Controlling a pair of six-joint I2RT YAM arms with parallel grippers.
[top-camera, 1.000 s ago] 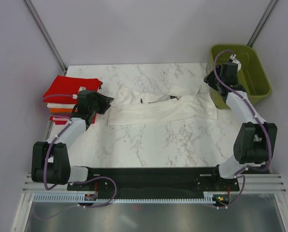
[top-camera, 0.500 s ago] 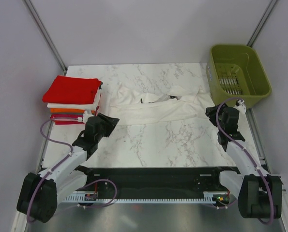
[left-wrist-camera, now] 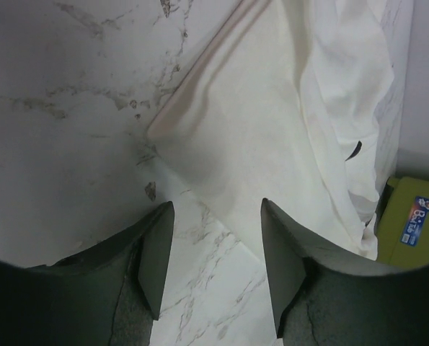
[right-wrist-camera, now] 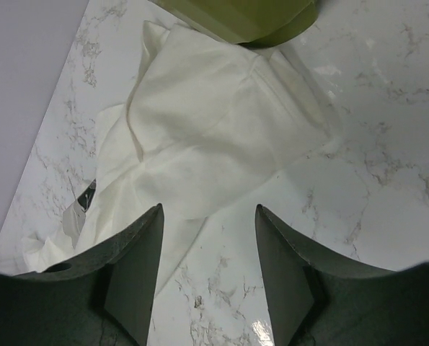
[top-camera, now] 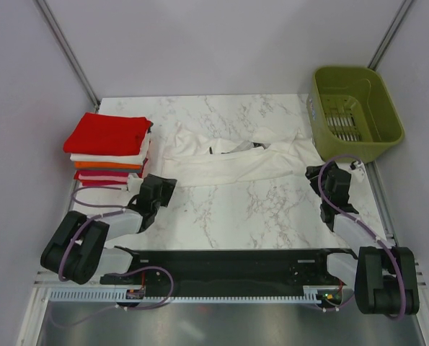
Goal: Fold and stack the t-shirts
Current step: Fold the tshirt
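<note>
A large plain white t-shirt [top-camera: 236, 160] lies spread and rumpled across the back middle of the marble table; it also shows in the left wrist view [left-wrist-camera: 272, 122] and the right wrist view [right-wrist-camera: 207, 130]. A stack of folded t-shirts [top-camera: 107, 148], red on top over white, orange and pink-red layers, stands at the left edge. My left gripper [top-camera: 164, 189] is open and empty, low over the table just in front of the shirt's near left corner [left-wrist-camera: 156, 133]. My right gripper [top-camera: 322, 176] is open and empty, just in front of the shirt's right end.
An olive-green plastic basket [top-camera: 355, 108] stands at the back right corner, its rim beside the shirt's right end; it also shows in the right wrist view [right-wrist-camera: 243, 14] and the left wrist view [left-wrist-camera: 416, 223]. Grey walls enclose the table.
Both arms have drawn back toward the near edge and lowered. The left gripper is still beside the stack; the right gripper is now just in front of the basket. The shirt and stack have not moved.
</note>
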